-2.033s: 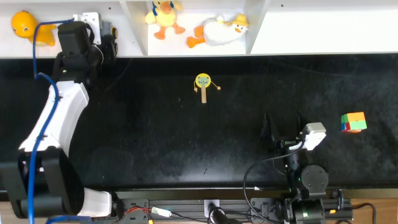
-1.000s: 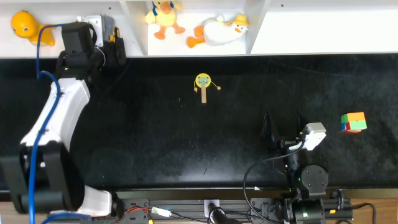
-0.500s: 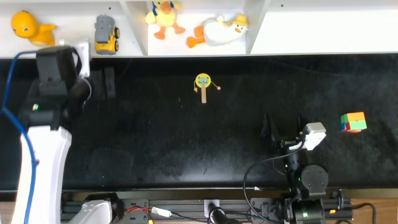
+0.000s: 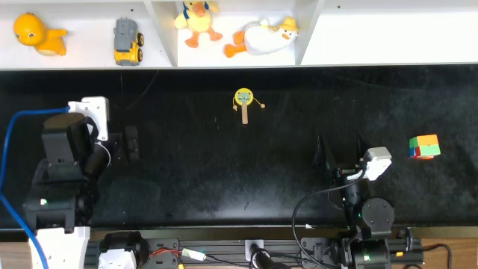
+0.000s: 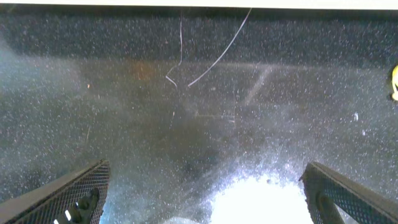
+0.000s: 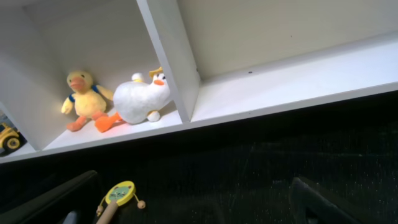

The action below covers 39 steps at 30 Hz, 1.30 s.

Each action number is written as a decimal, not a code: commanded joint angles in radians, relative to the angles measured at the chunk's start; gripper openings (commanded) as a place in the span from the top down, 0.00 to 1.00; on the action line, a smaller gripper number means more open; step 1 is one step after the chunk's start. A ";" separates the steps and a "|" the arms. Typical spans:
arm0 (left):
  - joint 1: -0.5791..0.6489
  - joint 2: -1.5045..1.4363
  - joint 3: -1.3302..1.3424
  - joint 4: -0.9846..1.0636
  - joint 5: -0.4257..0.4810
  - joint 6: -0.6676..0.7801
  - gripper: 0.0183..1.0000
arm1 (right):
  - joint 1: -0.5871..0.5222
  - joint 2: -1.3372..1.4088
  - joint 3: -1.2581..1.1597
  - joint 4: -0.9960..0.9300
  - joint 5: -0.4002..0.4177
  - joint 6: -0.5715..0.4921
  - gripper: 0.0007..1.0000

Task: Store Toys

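Black tabletop [image 4: 224, 172], rattle [image 4: 244, 98] mid-table, cube [image 4: 424, 147] right

Top view: fixed overhead, straight down on black table [image 4: 224, 172], white shelf [image 4: 373, 30] along far edge. Left wrist view: close over tabletop ahead of left gripper [image 5: 205, 167], facing down. Right wrist view: low, facing the shelf; shares plush duck [image 6: 83, 99], plush goose [image 6: 146, 98], rattle drum [image 6: 119, 193] with top view.
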 commanded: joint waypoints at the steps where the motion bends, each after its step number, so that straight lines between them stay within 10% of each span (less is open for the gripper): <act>1: -0.004 0.019 -0.013 -0.005 0.010 -0.022 0.00 | 0.008 -0.011 -0.014 0.005 0.011 0.007 0.00; 12: -0.008 0.037 -0.026 0.010 0.011 -0.023 0.00 | 0.008 -0.011 -0.014 0.005 0.011 0.007 0.01; 28: -0.011 -0.600 -0.739 0.747 0.032 -0.181 0.00 | 0.008 -0.011 -0.014 0.005 0.011 0.007 0.00; 39: -0.010 -0.865 -0.888 0.774 0.032 -0.155 0.00 | 0.008 -0.011 -0.014 0.005 0.011 0.007 0.00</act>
